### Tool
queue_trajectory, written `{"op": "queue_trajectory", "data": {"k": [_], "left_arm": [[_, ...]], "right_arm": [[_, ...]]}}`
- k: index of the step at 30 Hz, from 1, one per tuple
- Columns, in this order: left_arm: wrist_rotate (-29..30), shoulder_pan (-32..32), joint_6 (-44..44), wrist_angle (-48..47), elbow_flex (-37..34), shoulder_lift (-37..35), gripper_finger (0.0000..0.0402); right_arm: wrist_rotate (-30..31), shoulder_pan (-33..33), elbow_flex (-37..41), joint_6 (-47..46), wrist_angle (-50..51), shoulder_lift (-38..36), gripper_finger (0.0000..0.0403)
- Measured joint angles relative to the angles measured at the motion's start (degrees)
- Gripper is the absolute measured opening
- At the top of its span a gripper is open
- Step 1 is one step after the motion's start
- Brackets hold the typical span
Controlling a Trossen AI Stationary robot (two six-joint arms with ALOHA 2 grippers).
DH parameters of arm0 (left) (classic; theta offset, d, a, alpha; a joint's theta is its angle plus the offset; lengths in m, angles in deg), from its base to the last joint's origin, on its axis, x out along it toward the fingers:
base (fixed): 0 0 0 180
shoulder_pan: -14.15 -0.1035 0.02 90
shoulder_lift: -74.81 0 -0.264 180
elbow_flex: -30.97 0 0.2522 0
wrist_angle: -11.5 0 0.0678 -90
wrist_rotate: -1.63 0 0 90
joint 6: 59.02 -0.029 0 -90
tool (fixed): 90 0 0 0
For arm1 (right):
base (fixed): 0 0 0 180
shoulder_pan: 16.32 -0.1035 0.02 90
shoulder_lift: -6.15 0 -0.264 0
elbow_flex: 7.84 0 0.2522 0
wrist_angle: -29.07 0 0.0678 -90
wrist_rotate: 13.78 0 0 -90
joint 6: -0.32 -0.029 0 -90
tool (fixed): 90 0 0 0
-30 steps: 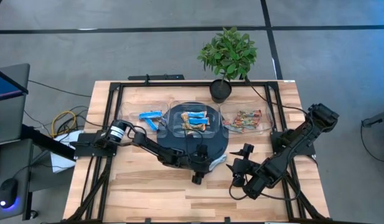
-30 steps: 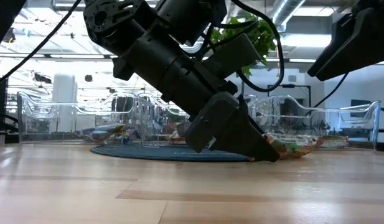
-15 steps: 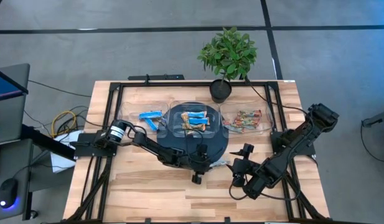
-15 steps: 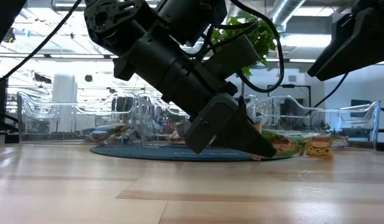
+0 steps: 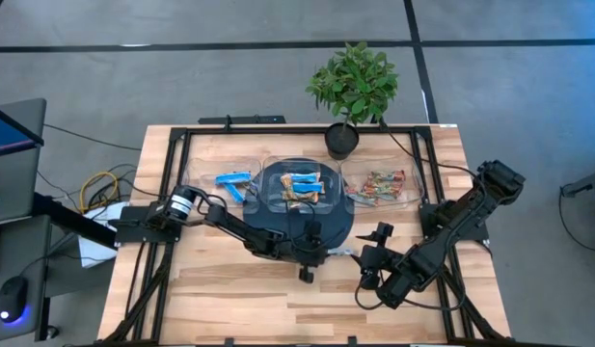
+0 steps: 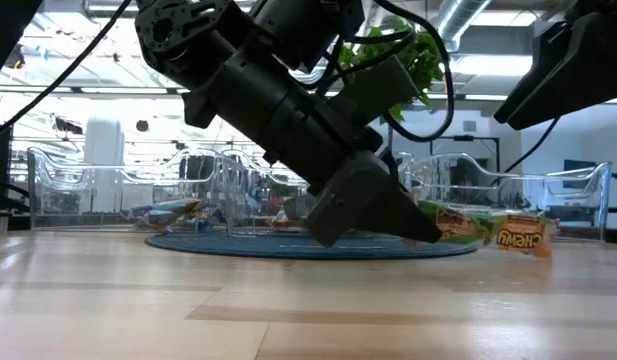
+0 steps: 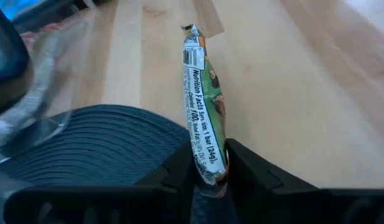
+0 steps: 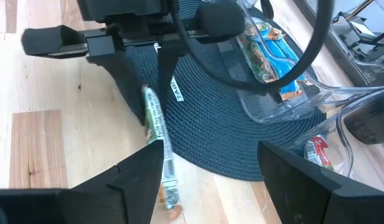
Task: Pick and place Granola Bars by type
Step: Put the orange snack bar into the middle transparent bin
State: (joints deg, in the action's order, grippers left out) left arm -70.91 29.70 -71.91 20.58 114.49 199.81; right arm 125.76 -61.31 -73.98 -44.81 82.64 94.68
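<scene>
A granola bar (image 7: 203, 99) in a pale green and tan wrapper sticks out of my left gripper (image 7: 210, 168), which is shut on it just past the near right rim of the round dark blue mat (image 5: 316, 226). In the low view the bar (image 6: 488, 232) points away from the fingertips, low over the wood. My right gripper (image 8: 220, 180) hangs open above the table to the right of the bar (image 8: 157, 134), touching nothing. Three clear trays hold more bars: blue ones (image 5: 234, 180), a mix (image 5: 299, 186) on the mat, tan and red ones (image 5: 379, 183). My left gripper pinches one end of the bar (image 7: 208, 169) between its two fingers, flat faces against the pads, so the bar stands on edge. The fingers slant down from the table's left and lie along the bar. Its free end (image 6: 523, 238) is just above the wood; whether it touches, I cannot tell.
A potted plant (image 5: 347, 92) stands at the far edge behind the trays. The black frame rails (image 5: 172, 154) run along the table's sides. Bare wood (image 5: 239, 289) lies along the near side.
My left gripper has shut on the bar. The bar, already showing beyond the fingertips a second ago, now sticks out to the right on edge, its free end still close to the wood.
</scene>
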Motion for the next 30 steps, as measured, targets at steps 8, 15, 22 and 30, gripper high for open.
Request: {"op": "queue_trajectory", "data": {"k": [8, 15, 22, 30], "left_arm": [[1.46, 0.15, -0.92, -0.93, 0.02, -2.17, 0.0068], [3.92, 0.2, -1.94, -5.22, 0.02, -4.54, 0.0067], [10.45, 0.22, -2.57, -13.44, 0.02, -7.85, 0.0067], [14.54, 0.75, -3.48, -18.74, 0.02, -11.42, 0.0067]], "right_arm": [[0.0, 0.0, 0.06, 0.0, 0.0, 0.0, 0.0255], [0.0, 0.0, 0.11, 0.04, 0.07, 0.0, 0.0255], [0.01, 0.0, 0.13, 0.04, 0.61, 0.0, 0.0255], [0.0, 0.0, 0.15, 0.04, 0.61, 0.0, 0.0255]]}}
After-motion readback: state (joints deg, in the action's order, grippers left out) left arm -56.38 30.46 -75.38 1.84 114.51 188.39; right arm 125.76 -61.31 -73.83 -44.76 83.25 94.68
